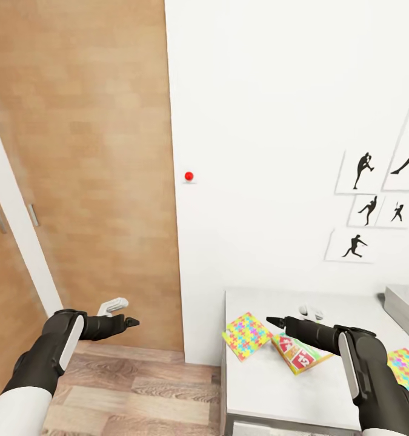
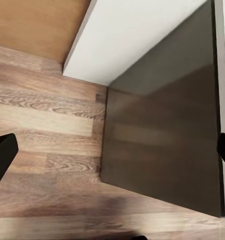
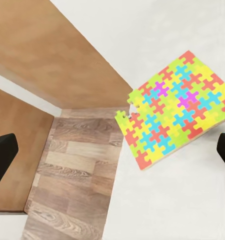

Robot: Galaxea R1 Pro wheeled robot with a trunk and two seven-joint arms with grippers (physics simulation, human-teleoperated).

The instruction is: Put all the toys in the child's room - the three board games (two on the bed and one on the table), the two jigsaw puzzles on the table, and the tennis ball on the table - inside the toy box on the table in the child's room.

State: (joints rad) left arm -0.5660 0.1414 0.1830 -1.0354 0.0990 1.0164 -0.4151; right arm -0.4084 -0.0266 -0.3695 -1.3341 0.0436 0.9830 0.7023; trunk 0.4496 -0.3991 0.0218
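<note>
My right end effector (image 1: 271, 320): spread wide, empty. Jigsaw puzzle (image 1: 246, 335) just ahead, Skip-Bo game (image 1: 298, 354) beneath; both unpacked on surface (image 1: 277, 393).

A jigsaw puzzle (image 3: 176, 107) lies flat, seemingly near the table (image 3: 167, 200) edge.

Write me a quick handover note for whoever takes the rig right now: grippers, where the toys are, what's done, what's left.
Left gripper: open, empty, hanging over the wood floor beside the table.
Right gripper: open, empty, over the table's near-left end, above the Skip-Bo board game.
On the table: one jigsaw puzzle near the left edge, the Skip-Bo box next to it, a second jigsaw puzzle at the right, partly behind the right arm. A corner of the grey toy box shows at far right.
Done: nothing visibly boxed from here.
Left: both puzzles and the Skip-Bo box; I can't see the other games or the tennis ball.
</note>
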